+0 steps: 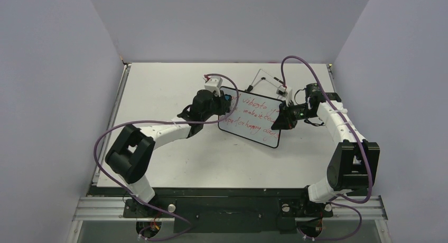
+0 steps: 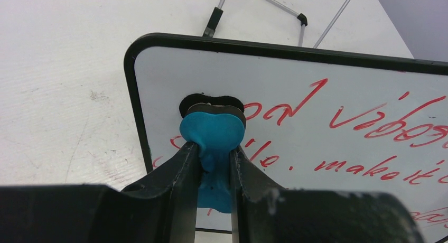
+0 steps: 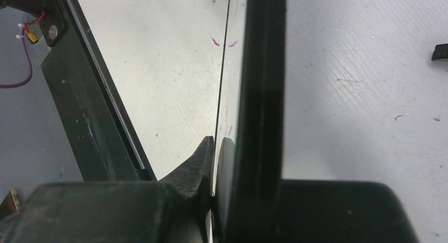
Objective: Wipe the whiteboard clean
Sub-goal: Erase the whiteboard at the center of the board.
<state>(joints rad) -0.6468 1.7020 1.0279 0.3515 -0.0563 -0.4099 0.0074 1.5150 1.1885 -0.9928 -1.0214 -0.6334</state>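
The whiteboard (image 1: 252, 119) is held tilted above the table, with red handwritten lines across most of its face (image 2: 327, 84). My right gripper (image 1: 281, 119) is shut on the board's right edge. In the right wrist view the black rim (image 3: 261, 68) runs edge-on between the jaws of the right gripper (image 3: 217, 143). My left gripper (image 2: 214, 150) is shut on a blue eraser (image 2: 211, 128), whose dark pad presses on the board near its upper left corner. From above, the left gripper (image 1: 226, 99) meets that corner, and the eraser (image 1: 227, 97) shows as a small blue spot.
A thin wire easel stand (image 1: 267, 77) lies on the table behind the board, its feet also showing in the left wrist view (image 2: 302, 18). Purple cables loop from both arms. Grey walls close the table on three sides. A black rail (image 3: 79, 100) borders the table.
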